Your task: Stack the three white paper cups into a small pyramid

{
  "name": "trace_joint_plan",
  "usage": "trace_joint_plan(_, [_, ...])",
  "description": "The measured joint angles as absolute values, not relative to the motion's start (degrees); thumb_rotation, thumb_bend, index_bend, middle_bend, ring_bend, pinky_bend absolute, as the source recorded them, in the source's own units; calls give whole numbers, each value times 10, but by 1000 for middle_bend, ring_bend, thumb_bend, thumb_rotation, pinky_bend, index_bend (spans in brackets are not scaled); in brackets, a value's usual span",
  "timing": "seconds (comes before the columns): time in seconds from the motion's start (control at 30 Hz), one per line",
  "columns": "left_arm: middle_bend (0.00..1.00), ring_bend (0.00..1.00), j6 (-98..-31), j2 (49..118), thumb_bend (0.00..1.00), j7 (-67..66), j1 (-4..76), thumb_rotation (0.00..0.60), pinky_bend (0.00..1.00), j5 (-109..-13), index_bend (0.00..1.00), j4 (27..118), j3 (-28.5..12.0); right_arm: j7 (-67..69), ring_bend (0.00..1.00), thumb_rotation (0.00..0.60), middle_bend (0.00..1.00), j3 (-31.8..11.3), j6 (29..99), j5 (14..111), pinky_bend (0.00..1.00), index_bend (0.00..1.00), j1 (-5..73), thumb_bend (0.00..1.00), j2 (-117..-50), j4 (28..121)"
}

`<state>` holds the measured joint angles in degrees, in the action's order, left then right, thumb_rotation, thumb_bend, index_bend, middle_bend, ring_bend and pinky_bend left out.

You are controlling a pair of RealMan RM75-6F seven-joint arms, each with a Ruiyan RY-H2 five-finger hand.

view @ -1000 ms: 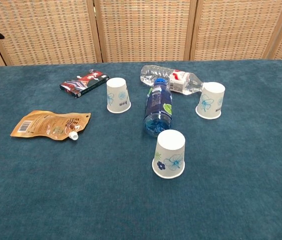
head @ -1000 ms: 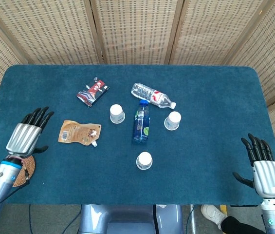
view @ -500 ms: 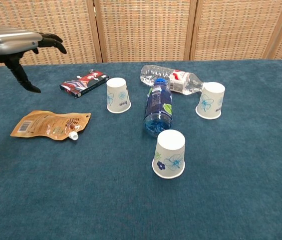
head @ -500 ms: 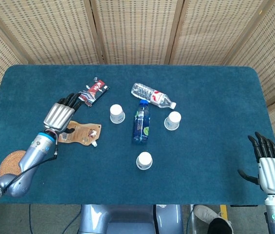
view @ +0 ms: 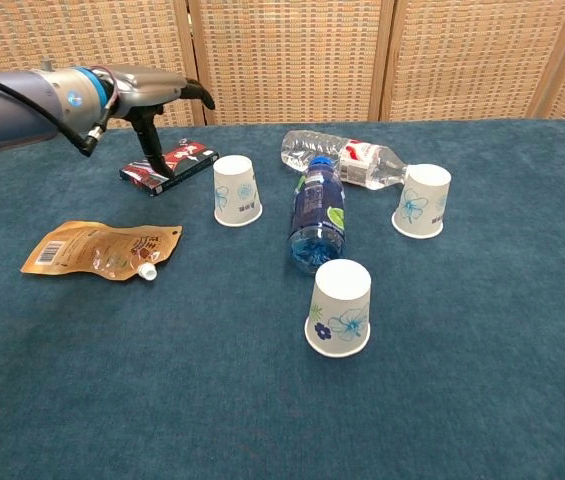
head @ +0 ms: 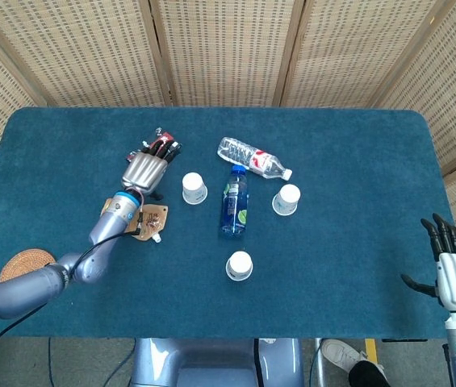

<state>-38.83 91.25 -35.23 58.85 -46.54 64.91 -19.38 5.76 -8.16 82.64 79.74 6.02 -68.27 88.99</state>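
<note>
Three white paper cups stand upside down and apart: one at the left [head: 194, 189] [view: 237, 191], one at the right [head: 286, 200] [view: 422, 202], one nearest me [head: 240, 265] [view: 339, 309]. My left hand [head: 146, 168] [view: 157, 88] hovers just left of the left cup, over the dark snack packet [view: 170, 165], fingers spread and holding nothing. My right hand [head: 455, 272] hangs open over the table's right edge, near the front corner, far from the cups; the chest view does not show it.
A blue bottle [head: 233, 201] [view: 317, 213] lies between the cups, and a clear bottle [head: 253, 158] [view: 347, 160] lies behind it. An orange spout pouch [head: 148, 222] [view: 100, 249] lies at the left. A woven coaster [head: 23, 265] sits near the front left edge.
My left hand has swept from the table's left edge rightward and away from me, arriving beside the left cup. My right hand has drifted slightly lower and to the right. The cups have not moved.
</note>
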Motion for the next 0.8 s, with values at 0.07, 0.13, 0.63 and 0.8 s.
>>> trace_joint_plan(0.07, [0, 35, -380, 930, 160, -360, 608, 600, 192, -446, 125, 623, -194, 63, 0, 600, 0, -83, 824, 794, 47, 125, 60, 152, -682, 887])
trace_joint_plan(0.13, [0, 35, -370, 946, 160, -365, 625, 600, 192, -427, 139, 602, -194, 68, 0, 600, 0, -85, 823, 790, 47, 125, 60, 152, -681, 885])
trace_joint_plan(0.63, [0, 35, -336, 1021, 165, -395, 704, 600, 194, -328, 203, 498, -172, 100, 0, 600, 0, -91, 823, 783, 47, 127, 57, 152, -673, 877])
trace_joint_plan(0.8, [0, 36, -335, 1036, 175, -399, 714, 600, 199, -312, 320, 480, -161, 102, 0, 600, 0, -93, 824, 782, 47, 129, 56, 152, -672, 878])
